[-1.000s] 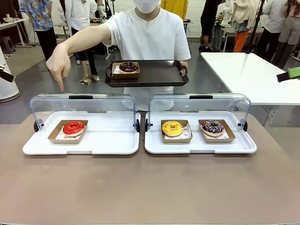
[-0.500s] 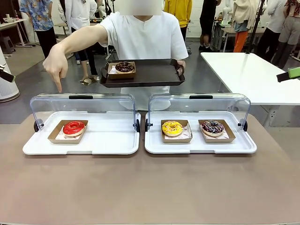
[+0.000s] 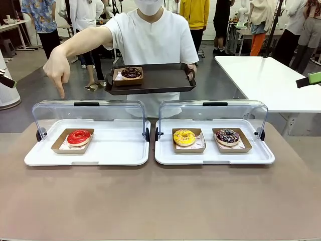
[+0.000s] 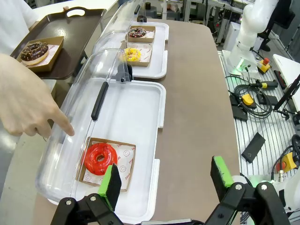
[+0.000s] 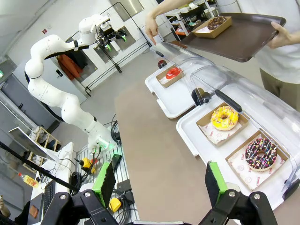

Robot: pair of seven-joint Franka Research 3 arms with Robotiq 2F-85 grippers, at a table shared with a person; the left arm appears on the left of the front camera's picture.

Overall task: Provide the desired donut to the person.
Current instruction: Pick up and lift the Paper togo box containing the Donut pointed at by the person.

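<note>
Left wrist view is showing the red donut (image 4: 100, 158), under the person's hand (image 4: 28, 105) that is pointing, lying just ahead of the left gripper (image 4: 166, 177), its fingers standing spread.

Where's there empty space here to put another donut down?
The held brown tray is bare right of the chocolate donut. The left case is bare right of the red donut. The right case is crowded: yellow donut, sprinkled donut.

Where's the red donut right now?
In the front view the red donut sits in a cardboard tray at the left end of the left white case, near the person's pointing hand.
</note>
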